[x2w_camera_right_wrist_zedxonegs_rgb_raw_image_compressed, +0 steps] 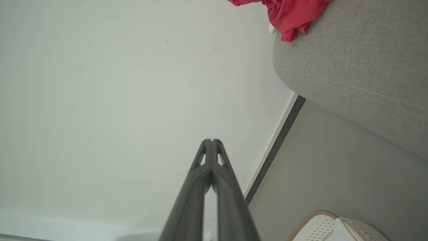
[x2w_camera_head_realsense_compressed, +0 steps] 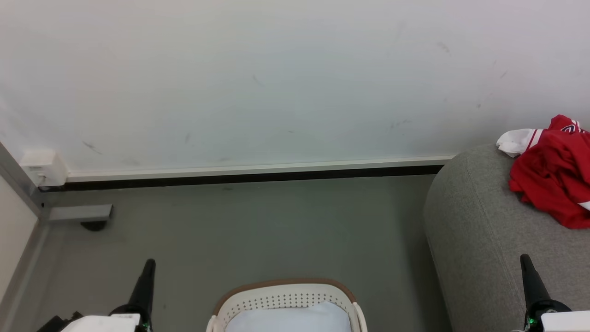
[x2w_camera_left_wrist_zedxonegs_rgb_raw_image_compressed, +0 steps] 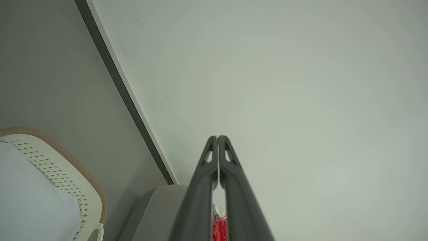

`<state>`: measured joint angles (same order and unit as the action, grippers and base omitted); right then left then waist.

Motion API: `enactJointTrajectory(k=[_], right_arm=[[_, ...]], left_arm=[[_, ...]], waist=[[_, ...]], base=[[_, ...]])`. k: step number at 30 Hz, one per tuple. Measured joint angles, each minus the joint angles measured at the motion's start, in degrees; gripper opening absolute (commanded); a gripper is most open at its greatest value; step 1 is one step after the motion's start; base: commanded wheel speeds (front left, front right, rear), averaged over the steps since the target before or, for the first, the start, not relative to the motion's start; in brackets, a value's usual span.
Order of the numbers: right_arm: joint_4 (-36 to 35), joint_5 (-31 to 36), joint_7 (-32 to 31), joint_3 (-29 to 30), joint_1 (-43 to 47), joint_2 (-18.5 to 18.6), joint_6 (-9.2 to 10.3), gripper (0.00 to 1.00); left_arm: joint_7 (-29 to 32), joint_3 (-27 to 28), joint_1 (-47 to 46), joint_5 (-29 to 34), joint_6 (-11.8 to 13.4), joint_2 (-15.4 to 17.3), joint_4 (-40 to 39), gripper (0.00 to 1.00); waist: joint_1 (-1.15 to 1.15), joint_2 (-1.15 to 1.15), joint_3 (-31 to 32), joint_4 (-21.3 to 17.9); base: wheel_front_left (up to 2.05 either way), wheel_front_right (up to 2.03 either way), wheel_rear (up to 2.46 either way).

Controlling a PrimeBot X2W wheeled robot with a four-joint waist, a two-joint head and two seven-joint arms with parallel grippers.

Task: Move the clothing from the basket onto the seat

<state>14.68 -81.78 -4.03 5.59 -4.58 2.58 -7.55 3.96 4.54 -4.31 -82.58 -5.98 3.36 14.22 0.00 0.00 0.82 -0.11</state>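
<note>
Apparently, clothing (x2w_camera_head_realsense_compressed: pixel 553 184) lying bunched on seat (x2w_camera_head_realsense_compressed: pixel 474 230), near its rounded end, white cuff poking toward wall (x2w_camera_head_realsense_compressed: pixel 276 92). Basket (x2w_camera_head_realsense_compressed: pixel 286 297) sitting on floor (x2w_camera_head_realsense_compressed: pixel 276 230), apart from seat, holding pale blue-white fabric (x2w_camera_head_realsense_compressed: pixel 295 318). Left gripper (x2w_camera_head_realsense_compressed: pixel 149 263) and right gripper (x2w_camera_head_realsense_compressed: pixel 524 258) both pressing fingers fully together, gripping nothing. Risk: garment heaping close to curved edge, possibly sliding off to floor if nudged. Right arm, if swinging nearby, could be snagging loose fold.

i see the red clothing (x2w_camera_head_realsense_compressed: pixel 553 180), white striped cuff showing, crumpled on the grey seat (x2w_camera_head_realsense_compressed: pixel 479 240); the cream perforated basket (x2w_camera_head_realsense_compressed: pixel 276 302), brown-rimmed, stands upright, apart, to its left.
</note>
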Motion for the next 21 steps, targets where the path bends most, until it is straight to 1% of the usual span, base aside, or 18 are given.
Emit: enactJointTrajectory(k=[21], right_arm=[[-0.4,-8.4,-2.0,0.7,-1.1,0.0,0.00,0.00]], left_arm=[[2.1,1.6,-1.3,-7.9,-1.1,-0.5,0.0,0.00]], waist=[[0.00,0.00,-0.8,0.1]], base=[[0.00,0.00,0.00]])
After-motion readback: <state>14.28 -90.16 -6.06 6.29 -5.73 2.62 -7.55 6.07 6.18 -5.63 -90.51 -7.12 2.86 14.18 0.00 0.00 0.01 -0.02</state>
